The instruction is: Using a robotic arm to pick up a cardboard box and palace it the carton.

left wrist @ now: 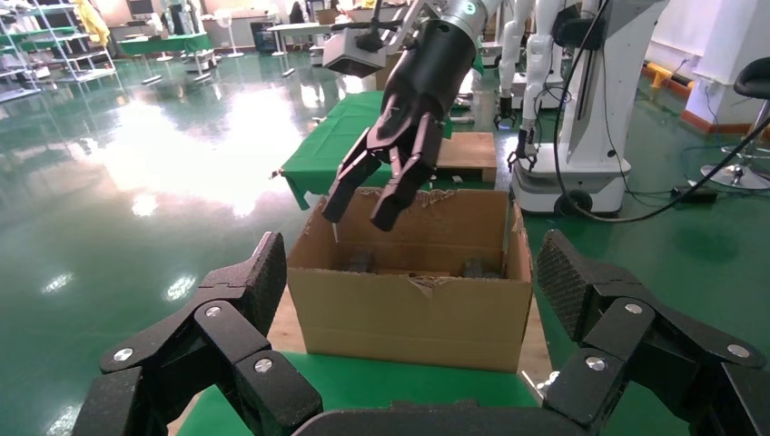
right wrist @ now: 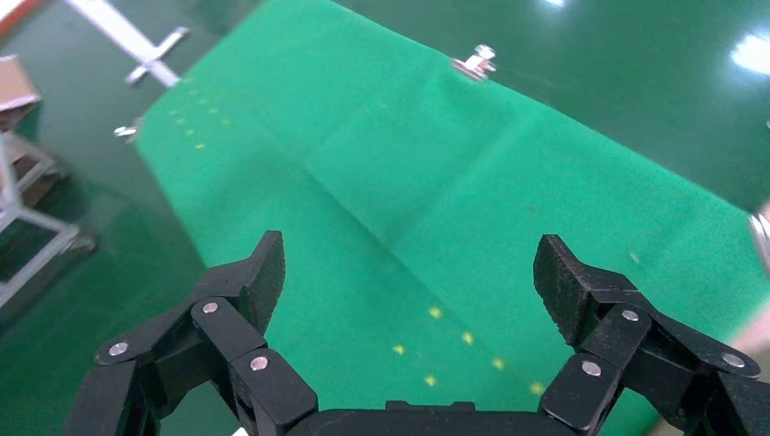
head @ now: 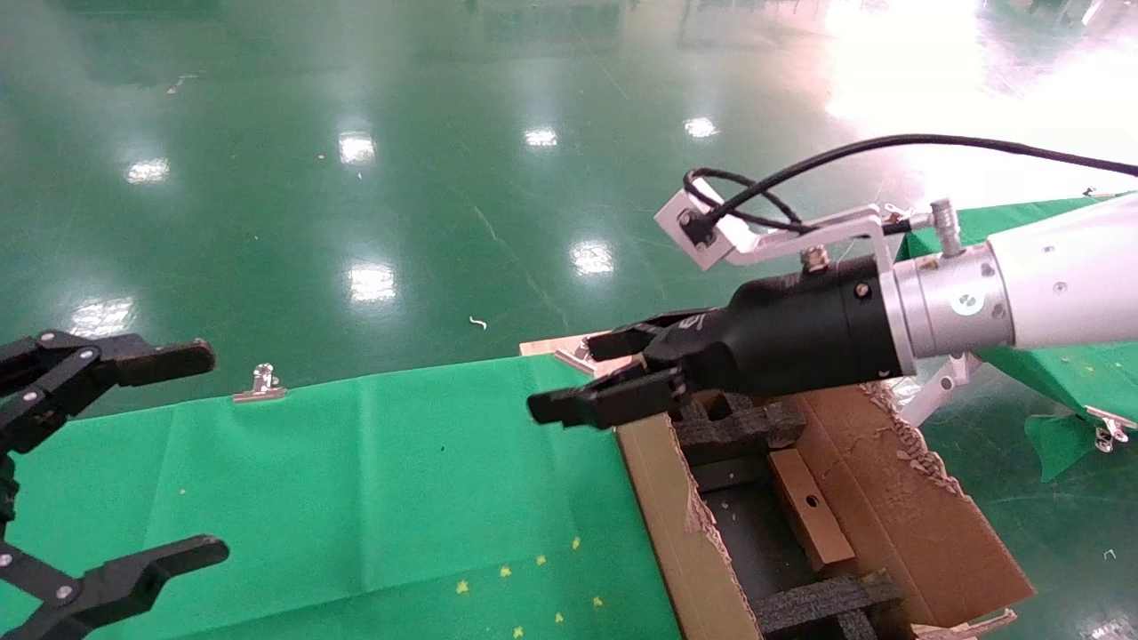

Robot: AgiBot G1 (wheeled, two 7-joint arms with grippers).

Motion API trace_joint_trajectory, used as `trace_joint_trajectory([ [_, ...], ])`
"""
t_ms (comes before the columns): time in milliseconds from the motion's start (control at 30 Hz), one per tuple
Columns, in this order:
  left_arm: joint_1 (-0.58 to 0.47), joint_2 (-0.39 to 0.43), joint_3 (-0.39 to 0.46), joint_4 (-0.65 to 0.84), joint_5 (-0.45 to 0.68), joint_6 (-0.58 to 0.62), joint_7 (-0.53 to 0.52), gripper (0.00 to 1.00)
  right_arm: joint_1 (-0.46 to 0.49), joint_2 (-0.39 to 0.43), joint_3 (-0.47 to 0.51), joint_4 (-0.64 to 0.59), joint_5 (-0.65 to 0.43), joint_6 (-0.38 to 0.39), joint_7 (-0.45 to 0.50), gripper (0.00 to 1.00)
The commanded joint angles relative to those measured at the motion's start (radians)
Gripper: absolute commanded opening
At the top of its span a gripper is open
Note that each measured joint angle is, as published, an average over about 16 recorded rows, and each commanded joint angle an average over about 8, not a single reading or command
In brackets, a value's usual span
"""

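left claw idle, right claw empty above the carton's left edge

on my far left the left gripper (head: pixel 133 458) sits over the green cloth (head: pixel 356 498) with fingers spread wide and nothing between them. further right, the right gripper (head: pixel 582 378) on the robotic arm (head: pixel 1058 284) hovers with fingers apart, holding nothing. right of it and nearer, the cardboard box (head: pixel 811 520) lies inside the carton (head: pixel 907 516) between black foam inserts (head: pixel 738 427).

A glossy green floor (head: pixel 373 178) fills the hall and mirrors bright ceiling lights as white patches. The near surface (head: pixel 356 498) wears a green cloth held at its far edge by a metal clip (head: pixel 260 383). In the left wrist view, shelving (left wrist: pixel 36 50) and another cloth-covered table (left wrist: pixel 163 41) stand far back.
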Motion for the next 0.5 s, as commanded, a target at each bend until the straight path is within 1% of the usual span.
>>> trace_joint_trajectory([
  [33,0.0,0.0,0.0,0.0,0.0,0.0,0.0,1.0,-0.037,-0.006,0.046,-0.001,0.016,-0.016,-0.046,1.0],
  [500,0.0,0.0,0.0,0.0,0.0,0.0,0.0,1.0,-0.301,-0.052,0.373,-0.009,0.13,-0.133,-0.375,1.0],
])
